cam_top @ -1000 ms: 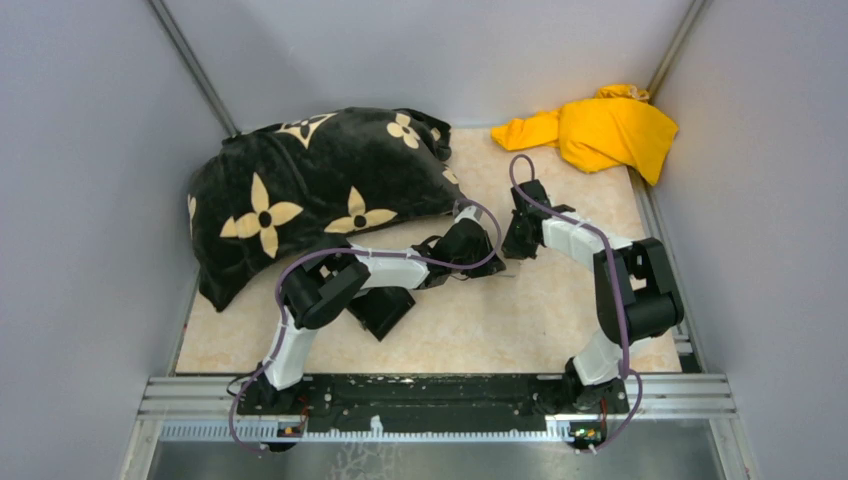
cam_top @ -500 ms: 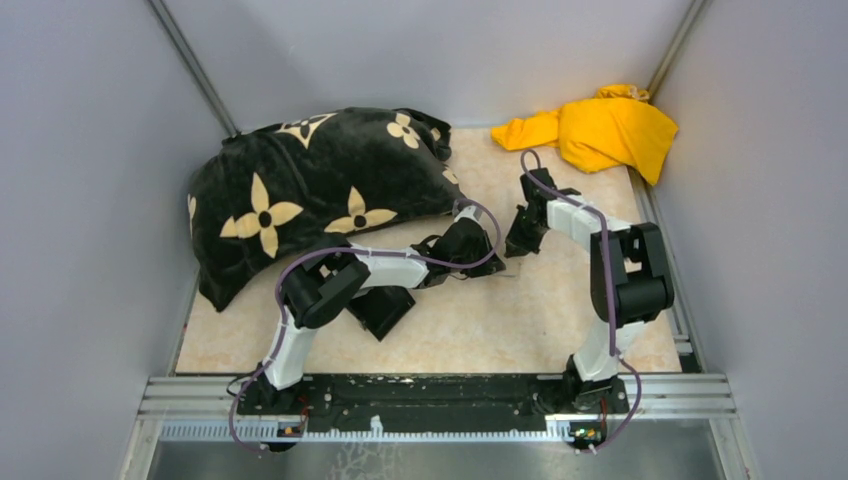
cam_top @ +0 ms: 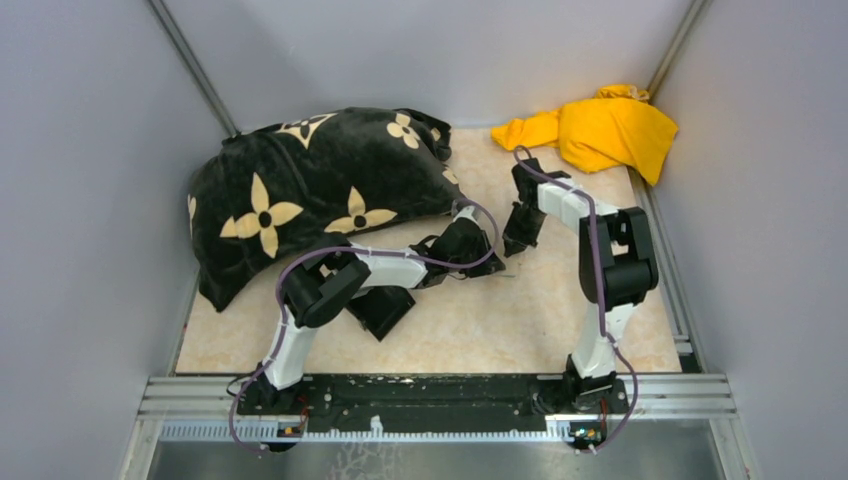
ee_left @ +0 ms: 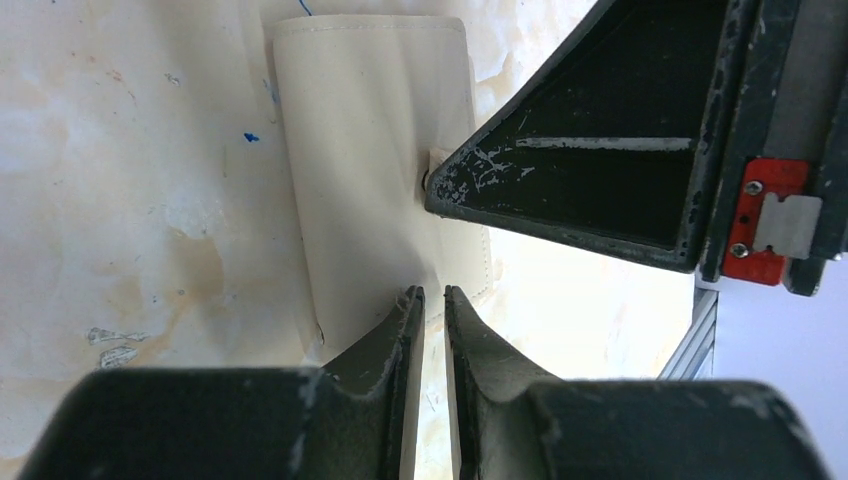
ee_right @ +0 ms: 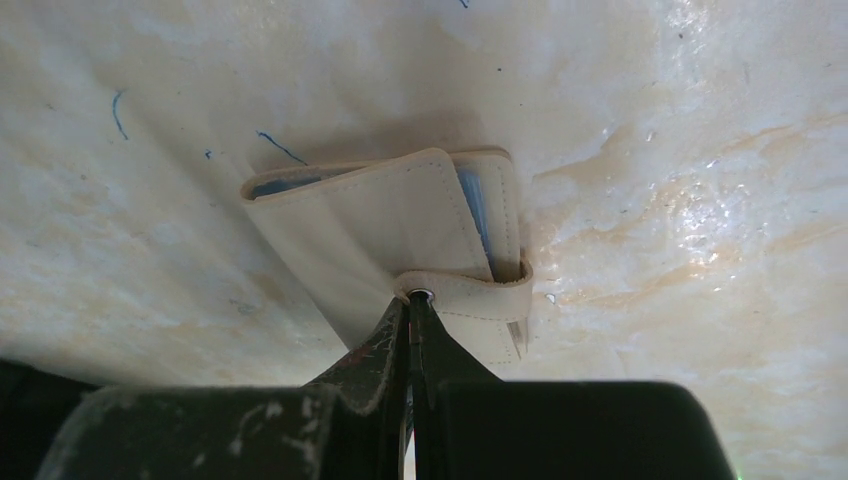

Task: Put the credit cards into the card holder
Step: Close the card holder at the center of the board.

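Card holder lies flat on the desk, approx mid-desk, btwn the two arms' tips, folded over w/ its cream cover up. In the R wrist view the holder shows a light blue card tucked inside: a thin blue strip along the open side. Blue also shows at the fold's far-left opening. The clasp tab wraps over the holder's right edge.

R jaws: pressed together, no gap seen. The tips are right at the tab's metal snap, touching it, and the tab curls just over them. Nothing seen pinched btwn them. From the L wrist cam the same jaws show as a black wedge coming in from the right, its point meeting the holder's right edge at the tab.

L jaws: a narrow slit btwn the fingers, tips at the holder's near edge, by its lower-right corner. Cannot tell whether they nip that edge or just rest on it; the slit shows only pale cream.

Top view: L arm is low, stretched toward centre. R arm bends down from the far side, and the two tips are near each other. A black box sits partly under the L arm, apart from the holder. A black pillow w/ cream flowers is at far left, a yellow cloth in the far-right corner.
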### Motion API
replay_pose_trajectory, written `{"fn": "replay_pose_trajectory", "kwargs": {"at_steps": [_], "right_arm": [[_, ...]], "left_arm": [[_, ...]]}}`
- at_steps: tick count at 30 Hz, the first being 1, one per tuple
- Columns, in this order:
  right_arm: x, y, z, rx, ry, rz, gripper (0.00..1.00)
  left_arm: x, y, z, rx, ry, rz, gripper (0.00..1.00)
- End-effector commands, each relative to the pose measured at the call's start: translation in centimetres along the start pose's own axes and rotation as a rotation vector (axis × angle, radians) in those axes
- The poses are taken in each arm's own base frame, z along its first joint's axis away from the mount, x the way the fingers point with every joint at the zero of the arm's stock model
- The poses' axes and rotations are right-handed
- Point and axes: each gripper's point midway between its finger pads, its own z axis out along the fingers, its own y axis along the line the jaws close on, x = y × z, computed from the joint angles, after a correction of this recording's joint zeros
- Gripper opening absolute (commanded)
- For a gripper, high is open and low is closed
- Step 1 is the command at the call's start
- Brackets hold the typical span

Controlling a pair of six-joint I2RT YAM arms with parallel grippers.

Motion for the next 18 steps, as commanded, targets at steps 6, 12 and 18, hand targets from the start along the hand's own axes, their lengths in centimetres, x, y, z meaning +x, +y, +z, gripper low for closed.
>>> {"fn": "replay_pose_trajectory", "kwargs": {"at_steps": [6, 12, 18], "right_arm": [[1.6, -5.2, 6.4, 0.371, 0.009, -0.058, 0.04], [1.3, -5.2, 6.7, 0.433, 0.026, -0.084, 0.08], [0.7, -4.7, 6.9, 0.450, 0.028, -0.106, 0.09]], "left_arm": [[6.8, 10.5, -1.7, -0.278, 0.210, 0.103, 0.21], [6.8, 10.8, -2.2, -0.270, 0.214, 0.109, 0.21], [6.9, 11.6, -2.5, -0.273, 0.216, 0.107, 0.21]]}}
